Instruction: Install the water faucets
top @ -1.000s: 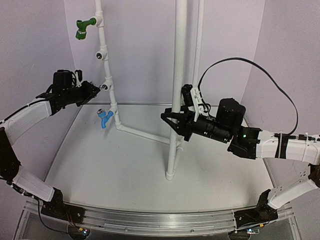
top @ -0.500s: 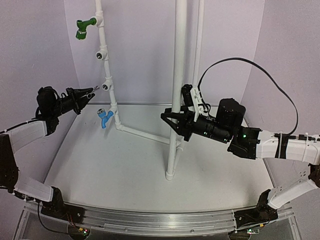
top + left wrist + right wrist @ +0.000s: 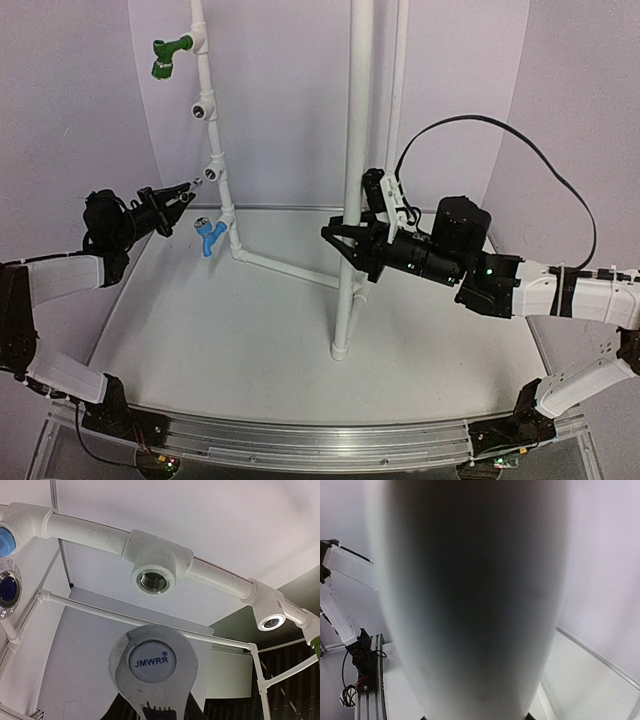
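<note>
My left gripper (image 3: pixel 178 194) is shut on the silver chrome faucet (image 3: pixel 189 186), held just left of and slightly below an empty white tee fitting (image 3: pixel 212 172) on the thin pipe. In the left wrist view the faucet's round "JMWRR" cap (image 3: pixel 153 662) sits below the tee's threaded hole (image 3: pixel 153 581), not touching it. The blue faucet (image 3: pixel 208 237) is on the lower tee; its end shows at the left edge of the left wrist view (image 3: pixel 7 587). A green faucet (image 3: pixel 167 56) is on the top tee. My right gripper (image 3: pixel 347 250) is shut around the thick white pole (image 3: pixel 355 150).
A second empty tee (image 3: pixel 203 108) sits between the green faucet and the one I face; it also shows in the left wrist view (image 3: pixel 271 621). The thick pole (image 3: pixel 470 600) fills the right wrist view. The thin pipe runs down and across to the pole's foot (image 3: pixel 342 350).
My left arm has swung its wrist back to the left and down. The gripper tip with the silver faucet has dropped slightly and stays near the tee. The right arm has not moved.
</note>
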### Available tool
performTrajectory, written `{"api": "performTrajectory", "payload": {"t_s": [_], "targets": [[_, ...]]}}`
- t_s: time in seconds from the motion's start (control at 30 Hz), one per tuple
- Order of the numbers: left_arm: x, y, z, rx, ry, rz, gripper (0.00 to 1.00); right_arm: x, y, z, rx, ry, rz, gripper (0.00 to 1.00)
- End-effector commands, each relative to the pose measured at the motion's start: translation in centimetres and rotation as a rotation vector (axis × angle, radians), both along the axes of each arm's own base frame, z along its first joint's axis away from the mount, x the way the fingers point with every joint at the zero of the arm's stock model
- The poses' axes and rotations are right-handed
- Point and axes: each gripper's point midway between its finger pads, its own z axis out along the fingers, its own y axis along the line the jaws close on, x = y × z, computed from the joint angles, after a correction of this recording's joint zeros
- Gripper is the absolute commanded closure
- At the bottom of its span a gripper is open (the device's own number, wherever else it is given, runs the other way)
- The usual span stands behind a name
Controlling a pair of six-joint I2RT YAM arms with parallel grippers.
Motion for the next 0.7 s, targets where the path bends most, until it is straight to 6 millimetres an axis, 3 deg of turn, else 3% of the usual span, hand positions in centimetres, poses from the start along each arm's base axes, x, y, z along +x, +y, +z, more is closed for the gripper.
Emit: {"api": "performTrajectory", "payload": {"t_s": [0.0,0.67], "targets": [[0.6,0.3,3.7,-0.211,-0.019,0.017,1.0,-2.9,1.6,2.2,0.113,0.164,0.14,1.0],[3.6,-0.9,3.6,-0.22,-0.067,0.032,1.0,-2.8,1.8,2.2,0.113,0.169,0.141,1.0]]}}
